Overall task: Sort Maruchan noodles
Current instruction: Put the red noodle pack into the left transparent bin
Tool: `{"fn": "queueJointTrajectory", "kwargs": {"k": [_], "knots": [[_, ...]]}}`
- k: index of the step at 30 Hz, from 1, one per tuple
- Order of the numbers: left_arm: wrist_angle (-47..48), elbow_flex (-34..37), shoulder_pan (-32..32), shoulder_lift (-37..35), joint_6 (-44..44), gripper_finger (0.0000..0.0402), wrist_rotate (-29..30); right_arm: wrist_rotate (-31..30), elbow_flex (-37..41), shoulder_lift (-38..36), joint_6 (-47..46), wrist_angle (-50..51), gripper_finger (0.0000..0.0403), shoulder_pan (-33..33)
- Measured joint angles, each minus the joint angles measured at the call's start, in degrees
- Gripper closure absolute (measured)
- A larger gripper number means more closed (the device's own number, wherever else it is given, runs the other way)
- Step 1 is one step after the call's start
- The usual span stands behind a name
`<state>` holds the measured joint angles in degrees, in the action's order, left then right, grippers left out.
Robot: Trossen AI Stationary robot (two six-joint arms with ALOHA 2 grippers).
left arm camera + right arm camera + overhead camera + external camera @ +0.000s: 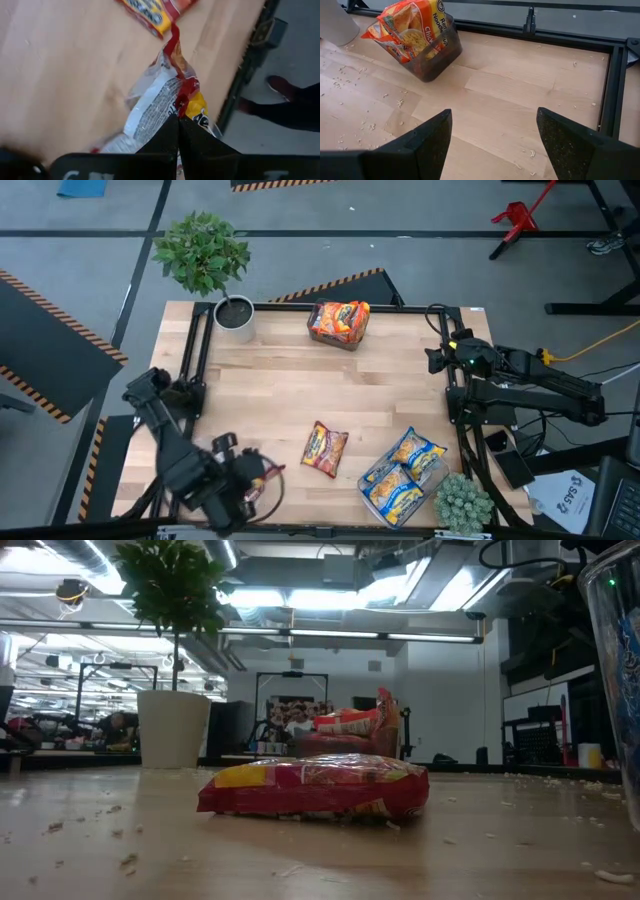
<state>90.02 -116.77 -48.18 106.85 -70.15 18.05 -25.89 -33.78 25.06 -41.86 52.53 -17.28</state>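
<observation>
My left gripper (252, 483) is over the table's near left corner, shut on a silver-white-and-red noodle packet (152, 112) that hangs below it. A red-and-yellow packet (326, 448) lies flat on the wood near the table's middle (315, 788). Orange packets stand in a clear bin (340, 323) at the far edge. Blue-and-yellow packets lie in a clear bin (405, 475) at the near right. My right gripper (492, 142) stays open above the table's right side (438, 360), pointing toward the orange bin (427, 42) and touching nothing. My left gripper pinches the packet's red crimped end seam (181, 102) between its two shut fingers (167, 137). The fingers come from above, slanting down. The packet hangs below them, clear of the table, with its crinkled body slack.
A potted plant (235, 315) stands at the far left corner and a small spiky plant (463, 505) at the near right corner. A black frame rail (195, 350) runs along the table's edges. Crumbs litter the wood (365, 100). A person's shoes (280, 87) show on the floor.
</observation>
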Motion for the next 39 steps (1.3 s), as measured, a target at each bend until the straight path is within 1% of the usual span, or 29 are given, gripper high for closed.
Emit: {"fn": "queueJointTrajectory", "kwargs": {"k": [3, 8, 10, 13, 17, 21, 24, 30, 35, 39], "knots": [[-0.02, 0.03, -2.22, -0.16, -5.93, 0.0401, 0.94, -0.07, 0.00, -0.01, -0.16, -0.14, 0.0123, 0.00], [-0.13, 0.67, -5.79, -2.50, -12.28, 0.0401, 6.53, -0.85, -0.02, 0.00, -0.19, -0.17, 0.0123, 0.00], [-0.11, 2.65, -6.24, -3.90, -13.26, 0.0401, 7.02, -1.60, -0.02, 0.00, -0.23, -0.20, 0.0123, 0.00], [-0.04, 7.46, -6.21, -6.94, -14.63, 0.0401, 7.19, -1.62, -0.02, 0.00, -0.23, -0.17, 0.0123, 0.00], [-0.04, 16.22, -6.97, -11.04, -17.68, 0.0401, 5.27, -1.60, -0.02, 0.00, -0.25, -0.15, 0.0123, 0.00], [0.07, 24.50, -8.89, -14.58, -22.06, 0.0401, 0.13, -1.57, -0.01, 0.00, -0.27, -0.13, 0.0123, 0.00], [0.08, 29.26, -11.03, -15.98, -26.28, 0.0401, -2.17, -1.57, 0.00, 0.00, -0.27, -0.11, 0.0123, 0.00], [-1.58, 37.59, -14.47, -16.05, -34.07, 0.0401, -2.76, -1.55, -0.02, 0.00, -0.27, -0.09, 0.0123, 0.00], [-3.60, 41.39, -14.36, -15.91, -35.15, 0.0401, -4.29, -1.55, 0.00, 0.00, -0.27, -0.07, 0.0123, -0.01], [-3.93, 41.57, -14.41, -15.91, -32.82, 0.0401, -4.80, -1.53, 0.00, 0.00, -0.27, -0.08, 0.0123, 0.00]]}}
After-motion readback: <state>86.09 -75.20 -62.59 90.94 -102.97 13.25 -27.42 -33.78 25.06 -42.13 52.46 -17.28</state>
